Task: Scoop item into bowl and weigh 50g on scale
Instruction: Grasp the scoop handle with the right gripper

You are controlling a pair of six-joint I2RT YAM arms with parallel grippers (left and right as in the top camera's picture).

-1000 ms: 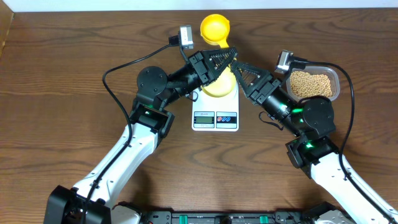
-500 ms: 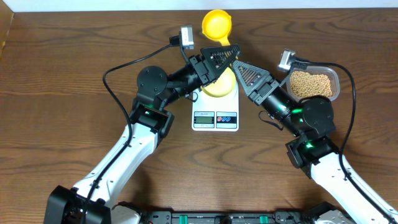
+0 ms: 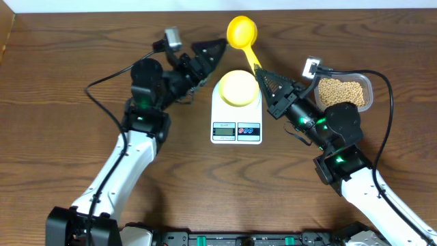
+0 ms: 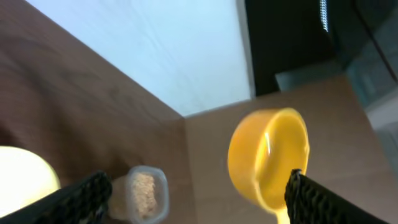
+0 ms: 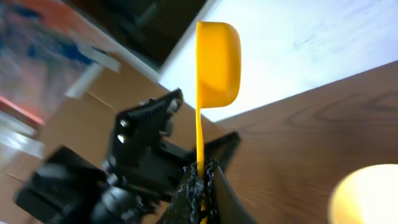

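Note:
The pale yellow bowl (image 3: 239,87) sits on the white scale (image 3: 237,126), and I cannot make out anything inside it. A bright yellow scoop (image 3: 242,31) hangs above the table's far edge, with my right gripper (image 3: 263,74) shut on its handle. In the right wrist view the scoop (image 5: 217,56) stands upright out of the shut right gripper (image 5: 202,180), and the bowl (image 5: 367,193) lies at the lower right. My left gripper (image 3: 213,53) is open with nothing in it, left of the scale. From the left wrist, the left gripper (image 4: 199,199) faces the scoop (image 4: 267,155). The beans (image 3: 341,92) fill a clear tub.
The clear tub (image 3: 369,87) stands at the right of the scale, just behind my right arm. It also shows in the left wrist view as a small tub (image 4: 144,193) between the fingers (image 4: 87,193). A white wall borders the table's far edge.
My left gripper has opened, let go of the scoop and swung left away from the scale, uncovering the bowl. The right gripper still holds the scoop handle, and the scoop head has shifted slightly right.

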